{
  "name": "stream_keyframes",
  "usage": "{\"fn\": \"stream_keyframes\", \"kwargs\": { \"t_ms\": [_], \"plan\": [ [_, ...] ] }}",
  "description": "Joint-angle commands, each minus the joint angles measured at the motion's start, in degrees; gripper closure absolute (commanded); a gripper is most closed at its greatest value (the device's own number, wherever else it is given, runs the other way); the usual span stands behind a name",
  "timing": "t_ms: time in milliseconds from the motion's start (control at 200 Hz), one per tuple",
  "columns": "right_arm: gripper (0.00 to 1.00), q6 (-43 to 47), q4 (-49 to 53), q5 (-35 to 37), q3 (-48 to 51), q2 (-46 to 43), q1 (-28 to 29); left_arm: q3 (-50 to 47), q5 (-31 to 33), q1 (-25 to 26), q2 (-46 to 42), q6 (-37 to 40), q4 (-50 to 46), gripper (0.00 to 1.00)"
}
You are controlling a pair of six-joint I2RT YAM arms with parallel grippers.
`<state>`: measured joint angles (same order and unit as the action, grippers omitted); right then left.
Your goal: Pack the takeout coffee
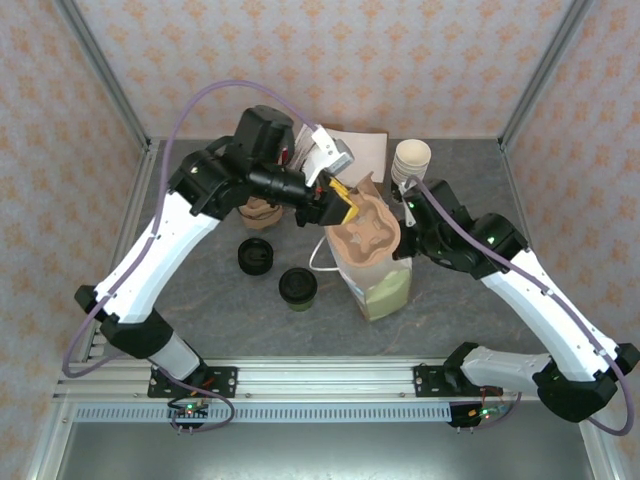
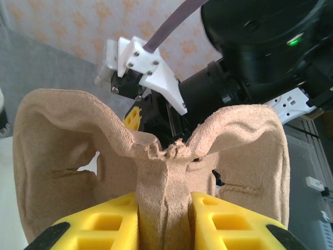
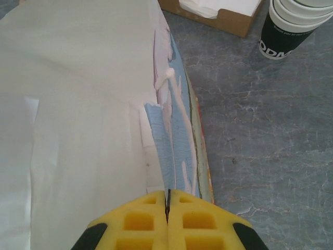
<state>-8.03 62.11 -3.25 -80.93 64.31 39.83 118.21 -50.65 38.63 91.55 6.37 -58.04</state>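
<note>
A brown pulp cup carrier [image 1: 362, 232] hangs over the mouth of the upright paper bag [image 1: 378, 288]. My left gripper [image 1: 343, 203] holds the carrier's [image 2: 57, 151] middle ridge, and its yellow fingers [image 2: 104, 224] press that ridge from both sides. My right gripper [image 1: 404, 212] is shut on the bag's top edge, pinching the blue printed paper [image 3: 174, 140] between its fingers [image 3: 140, 219]. The takeout coffee [image 1: 298, 288], a small dark cup with a black lid, stands on the table left of the bag, away from both grippers.
A low black lid piece [image 1: 256, 256] lies left of the coffee. Another brown carrier [image 1: 262, 210] sits under the left arm. A stack of white cups [image 1: 411, 160] [image 3: 291, 23] and a cardboard box of napkins [image 1: 350, 148] [image 3: 218, 13] stand behind the bag.
</note>
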Motion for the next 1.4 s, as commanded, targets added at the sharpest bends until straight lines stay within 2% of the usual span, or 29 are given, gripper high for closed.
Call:
{"fn": "stream_keyframes", "kwargs": {
  "t_ms": [0,315,455,636,911,1216,1396],
  "plan": [
    [1.0,1.45,-2.28,-1.15,0.99,-1.79,0.38,-0.01,-2.33,0.3,0.65,0.14,-3.3,0.74],
    [1.0,1.7,-2.95,-1.85,2.1,-3.28,0.33,-2.03,-5.52,-0.03,4.12,1.41,-5.58,0.74],
    [1.0,2.05,-3.01,-2.72,2.57,-4.09,0.35,-5.33,-9.2,-0.59,4.55,2.28,-2.29,0.75],
    [1.0,2.08,-1.92,-2.57,2.52,-4.97,0.39,-7.14,-10.08,-2.11,5.9,5.46,-3.08,0.75],
    [1.0,1.8,-1.73,-4.84,3.34,-6.7,0.38,-5.46,-5.05,-2.33,9.55,10.24,-6.67,0.75],
    [1.0,0.84,-2.03,-8.18,4.52,-6.83,0.38,-11.18,-1.51,-2.26,9.01,3.81,4.15,0.75],
    [1.0,0.09,-2.93,-7.85,4.03,-7.27,0.33,-13.9,1.66,-1.05,8.14,4.91,5.72,0.75]
  ]
}}
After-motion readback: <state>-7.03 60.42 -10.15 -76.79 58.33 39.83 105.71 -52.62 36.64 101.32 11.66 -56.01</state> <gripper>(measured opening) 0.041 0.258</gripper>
